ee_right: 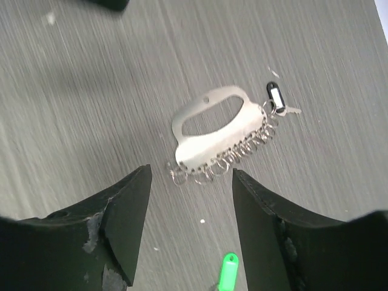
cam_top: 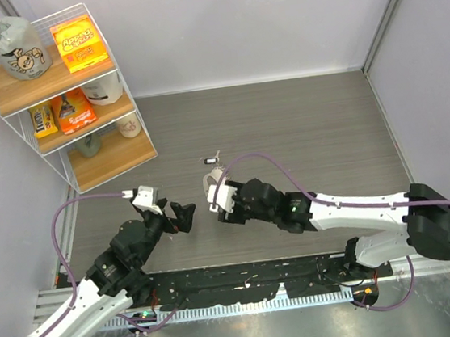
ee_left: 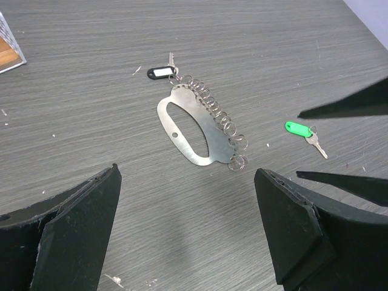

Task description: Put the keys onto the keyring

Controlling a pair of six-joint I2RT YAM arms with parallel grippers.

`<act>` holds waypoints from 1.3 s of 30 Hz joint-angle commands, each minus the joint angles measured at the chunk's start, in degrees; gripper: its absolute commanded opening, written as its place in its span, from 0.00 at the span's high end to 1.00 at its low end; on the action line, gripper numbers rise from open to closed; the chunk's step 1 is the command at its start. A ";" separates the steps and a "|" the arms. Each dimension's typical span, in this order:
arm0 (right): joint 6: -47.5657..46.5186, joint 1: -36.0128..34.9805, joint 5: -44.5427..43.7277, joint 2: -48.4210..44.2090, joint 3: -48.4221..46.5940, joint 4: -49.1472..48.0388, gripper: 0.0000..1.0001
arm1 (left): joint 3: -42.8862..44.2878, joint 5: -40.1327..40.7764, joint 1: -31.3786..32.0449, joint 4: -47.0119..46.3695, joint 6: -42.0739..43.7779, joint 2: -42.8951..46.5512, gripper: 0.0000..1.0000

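Little of the task looks done. The grey worktop (cam_top: 301, 119) carries everything, and nothing is lifted off it. The keyring (ee_left: 219, 148), a flat metal plate with a handle slot and a row of small rings (ee_left: 212, 109) along one edge, lies flat ahead of both pairs of fingers, in the gap between them. The green key (ee_left: 296, 128) lies loose, apart from the rings and joined to none. It sits well below the right fingers, and off to the right of the left fingers. A black tag (ee_left: 161, 72) with a white label and a small bare key (ee_left: 171, 59) hang at the ring furthest from both pairs of fingers. So we judge one key may already be on. The green one has yet to be picked up and threaded.

The right arm (cam_top: 359, 206) stretches low from its base leftward across the worktop, its wrist tipped down. The left arm (cam_top: 114, 262) reaches forward and rightward to face it.

The right fingers (ee_right: 121, 218) stand moderately apart with nothing gripped, held well above the green key. They do not touch the worktop. The left fingers (ee_left: 79, 236) are spread wide and empty, aimed at the keyring from short of it.
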State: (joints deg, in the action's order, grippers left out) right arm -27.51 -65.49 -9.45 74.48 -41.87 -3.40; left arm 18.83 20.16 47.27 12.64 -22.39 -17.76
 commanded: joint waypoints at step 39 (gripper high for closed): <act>81.03 6.52 -11.11 8.22 4.43 -10.40 0.40 | 0.51 0.40 0.20 -5.70 -0.90 -6.59 0.01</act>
State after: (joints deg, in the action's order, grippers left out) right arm 50.02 -59.07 -16.27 81.82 -34.39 -9.45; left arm 18.83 19.92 47.27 10.98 -22.59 -23.90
